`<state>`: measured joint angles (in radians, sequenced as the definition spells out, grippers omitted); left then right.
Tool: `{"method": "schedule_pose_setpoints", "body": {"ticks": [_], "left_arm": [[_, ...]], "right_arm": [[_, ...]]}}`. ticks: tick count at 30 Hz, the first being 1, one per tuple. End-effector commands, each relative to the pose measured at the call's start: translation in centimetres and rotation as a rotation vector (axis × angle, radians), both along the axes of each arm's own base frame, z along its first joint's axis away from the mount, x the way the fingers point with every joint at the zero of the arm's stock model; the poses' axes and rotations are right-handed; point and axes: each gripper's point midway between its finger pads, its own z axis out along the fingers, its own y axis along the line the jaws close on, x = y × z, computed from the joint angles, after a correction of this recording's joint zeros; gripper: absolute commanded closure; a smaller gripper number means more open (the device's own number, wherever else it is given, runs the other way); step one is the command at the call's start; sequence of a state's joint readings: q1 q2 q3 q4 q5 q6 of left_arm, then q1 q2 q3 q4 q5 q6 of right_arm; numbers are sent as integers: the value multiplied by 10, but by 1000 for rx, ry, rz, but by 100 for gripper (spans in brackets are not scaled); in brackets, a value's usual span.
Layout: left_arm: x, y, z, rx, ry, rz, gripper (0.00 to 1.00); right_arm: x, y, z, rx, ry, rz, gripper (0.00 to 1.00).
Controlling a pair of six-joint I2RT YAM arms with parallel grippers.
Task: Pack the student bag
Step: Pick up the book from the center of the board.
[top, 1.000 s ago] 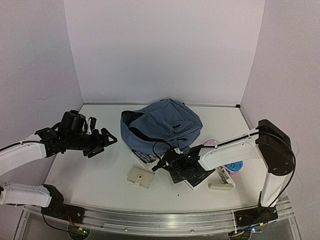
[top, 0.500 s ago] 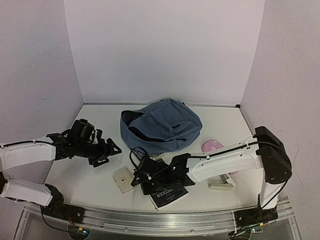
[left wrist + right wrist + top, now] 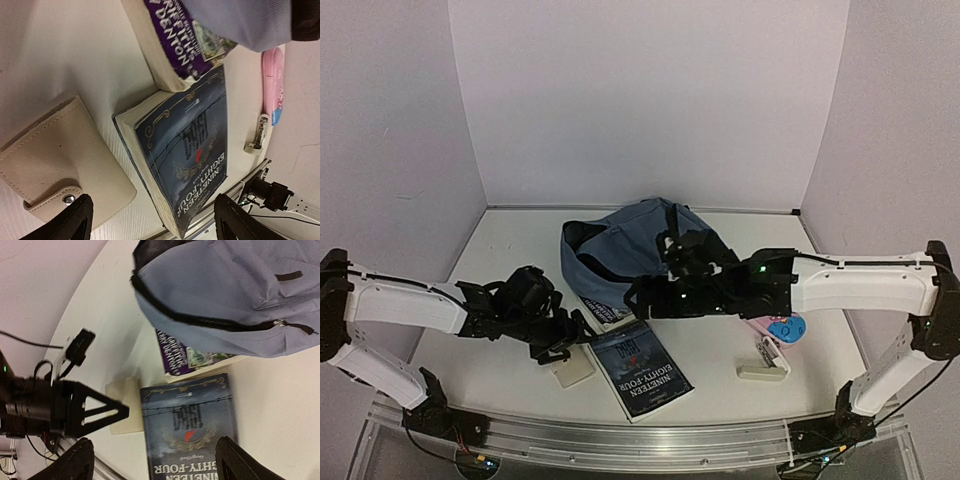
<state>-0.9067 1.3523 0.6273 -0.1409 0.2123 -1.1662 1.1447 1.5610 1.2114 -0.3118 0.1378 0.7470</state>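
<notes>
Bare table left of the student bag. Front centre crowded: blue book, purple book, cream wallet packed close.

High rear overview of the table; both wrist views close, downward, sharing the dark-blue book.

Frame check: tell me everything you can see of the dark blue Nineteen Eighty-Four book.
The paperback has a navy cover with a pale ornate border, a red mark at its centre and cream page edges. It lies flat, closed, cover up on the table, near the front edge. Its far corner meets the purple book tucked under the backpack; the cream wallet sits beside it. Nothing grips it.
</notes>
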Motion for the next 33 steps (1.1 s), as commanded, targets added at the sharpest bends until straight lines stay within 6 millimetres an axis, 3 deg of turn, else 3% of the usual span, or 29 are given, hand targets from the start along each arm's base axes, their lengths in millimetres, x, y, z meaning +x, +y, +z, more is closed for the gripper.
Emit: {"method": "schedule_pose_setpoints", "body": {"ticks": [1, 4, 8, 13, 23, 28, 33], "left_arm": [[-7, -45, 9, -54, 20, -42, 17], [-19, -60, 5, -42, 43, -59, 17], [-25, -60, -8, -27, 80, -40, 17], [-27, -69, -10, -45, 93, -57, 17], [-26, -87, -16, -76, 99, -99, 17], [-25, -83, -23, -35, 107, -87, 17], [-28, -70, -47, 79, 136, -82, 16]], "right_arm": [[13, -34, -34, -9, 73, 43, 17], [17, -47, -40, 48, 113, 57, 17], [18, -54, -51, 134, 154, 94, 16], [14, -53, -64, 257, 202, 156, 17], [5, -43, -105, 282, 306, 203, 18], [4, -42, -113, 289, 326, 202, 18], [-2, -42, -130, 281, 372, 212, 19]]}}
